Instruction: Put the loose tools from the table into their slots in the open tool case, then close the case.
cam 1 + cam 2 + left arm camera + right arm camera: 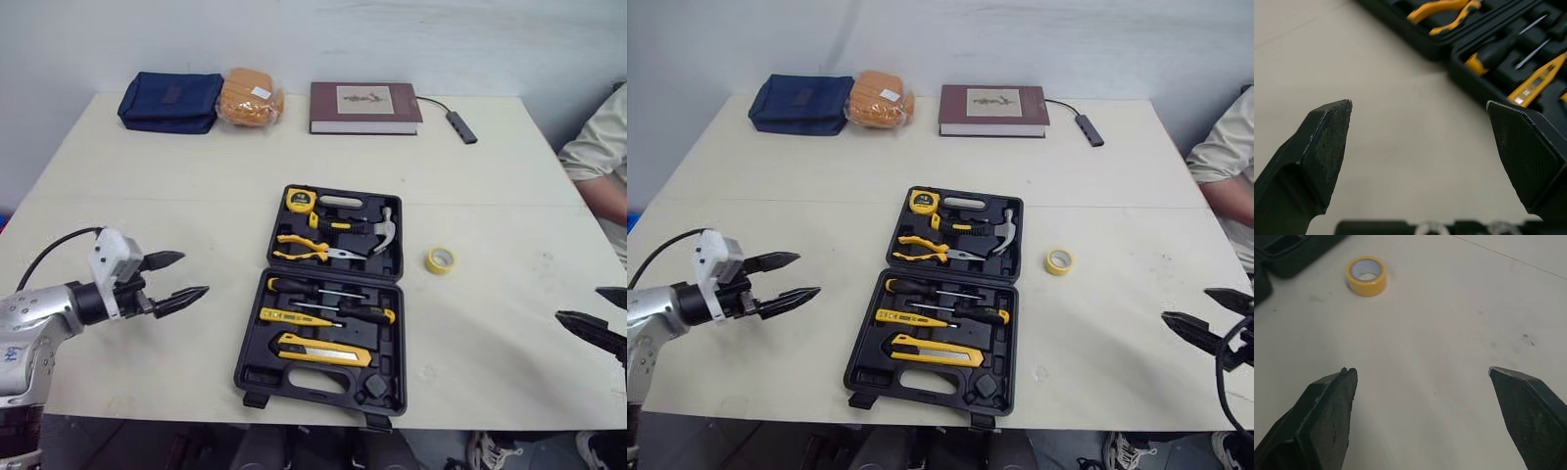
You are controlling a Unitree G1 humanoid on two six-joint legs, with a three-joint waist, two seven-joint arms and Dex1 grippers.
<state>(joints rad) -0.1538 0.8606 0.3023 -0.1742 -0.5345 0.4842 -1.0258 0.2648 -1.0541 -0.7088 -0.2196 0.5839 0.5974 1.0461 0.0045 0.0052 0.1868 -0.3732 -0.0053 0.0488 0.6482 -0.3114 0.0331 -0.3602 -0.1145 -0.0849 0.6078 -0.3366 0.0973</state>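
Now tool case [247, 370] open; pliers [309, 250], hammer [383, 229] slotted.

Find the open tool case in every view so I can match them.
Left eye view: tool case lies mid-table, near the front edge.
Right eye view: same spot.
Left wrist view: its black wall, with the pliers inside.
Right wrist view: a dark corner near the yellow tape roll.
Shared landmark: the yellow tape roll, on the case's right in both eye views.

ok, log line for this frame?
left gripper: open, empty | right gripper: open, empty | tool case: open | tape roll: loose, right of case
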